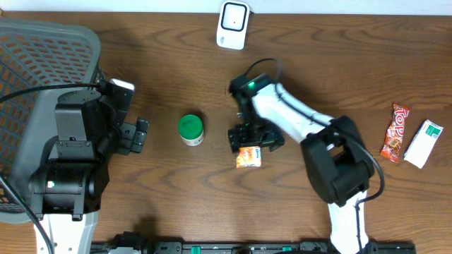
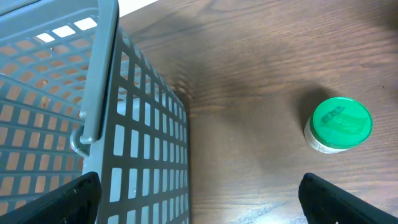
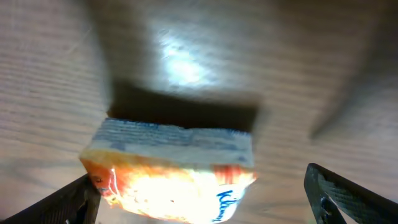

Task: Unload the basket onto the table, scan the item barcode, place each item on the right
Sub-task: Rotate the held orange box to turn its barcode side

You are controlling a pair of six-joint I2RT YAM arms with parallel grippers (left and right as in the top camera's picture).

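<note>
how the cameras sit

overhead looks straight down on the whole surface (image 1: pixel 176 63). left wrist looks down, close by the basket (image 2: pixel 143 124), sharing the green tub (image 2: pixel 339 124) with overhead. right wrist hangs very near the packet (image 3: pixel 174 168), also seen overhead.

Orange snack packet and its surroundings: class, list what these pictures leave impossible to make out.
1. Barcode on the orange snack packet: right wrist view, blur and glare leave no print legible.
2. Inside of the grey basket: left wrist view, cut off by the frame edge.
3. Marking on the green lid: left wrist view, too small to read.
</note>
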